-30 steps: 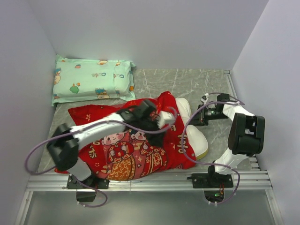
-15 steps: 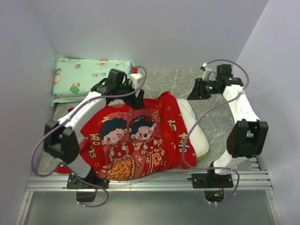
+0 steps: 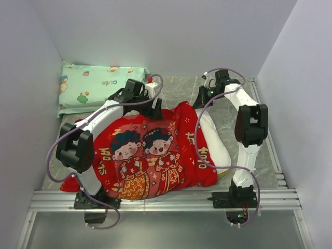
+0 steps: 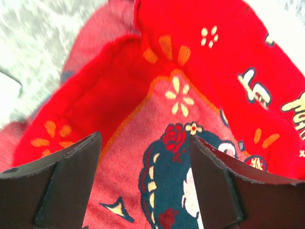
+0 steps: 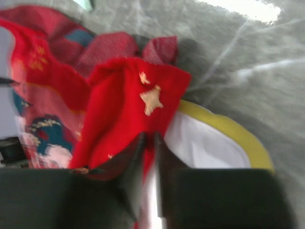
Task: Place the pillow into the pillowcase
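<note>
The red pillowcase (image 3: 145, 155) lies in the middle of the table, cartoon-children face up. The cream-white pillow (image 3: 213, 140) sticks out of its right side, its yellow band showing in the right wrist view (image 5: 224, 129). My left gripper (image 3: 155, 111) is open and empty over the case's far edge; its wrist view shows the printed fabric (image 4: 167, 109) below the spread jaws (image 4: 143, 138). My right gripper (image 3: 198, 102) hovers at the case's raised far right corner (image 5: 128, 95). Its jaws (image 5: 148, 136) are together with only a thin slit, above where the red cloth meets the pillow (image 5: 209, 143).
A mint-green pillow (image 3: 101, 93) with small cartoon prints lies at the far left against the wall. Walls close in the left, back and right sides. A metal rail (image 3: 166, 199) runs along the near edge. Bare grey table (image 3: 233, 88) shows at the far right.
My right gripper has swung left from the far right to the pillowcase's far right corner. My left gripper left the case's middle a second ago and has since stayed at its far edge.
</note>
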